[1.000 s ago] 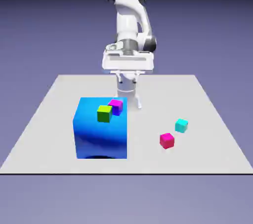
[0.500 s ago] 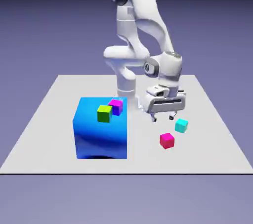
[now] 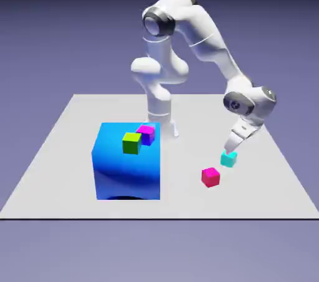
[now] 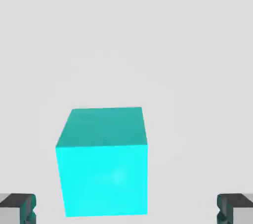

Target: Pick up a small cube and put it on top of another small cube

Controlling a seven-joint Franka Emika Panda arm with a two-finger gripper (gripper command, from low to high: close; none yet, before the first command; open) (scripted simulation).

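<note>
- Your gripper (image 3: pixel 229 150), fingers spread wide, hovered at the cyan cube (image 3: pixel 228 159) toward the table's edge on the exterior view's right.
- In the hand view, you saw the cyan cube in the gap between the fingertips (image 4: pixel 18 209), nearer the left-hand tip in that picture, with pale surface showing on both sides.
- Just beside it, toward the table's near edge, you had the pink-red cube (image 3: pixel 210 177); bare table (image 3: pixel 265 203) stretched from there to the near corner on the exterior view's right.
- Across a stretch of open tabletop, the big blue block (image 3: pixel 128 172) stood toward the near corner on the exterior view's left.
- You saw the green cube (image 3: pixel 131 144) and a magenta-purple cube (image 3: pixel 147 136) against its upper part.
</note>
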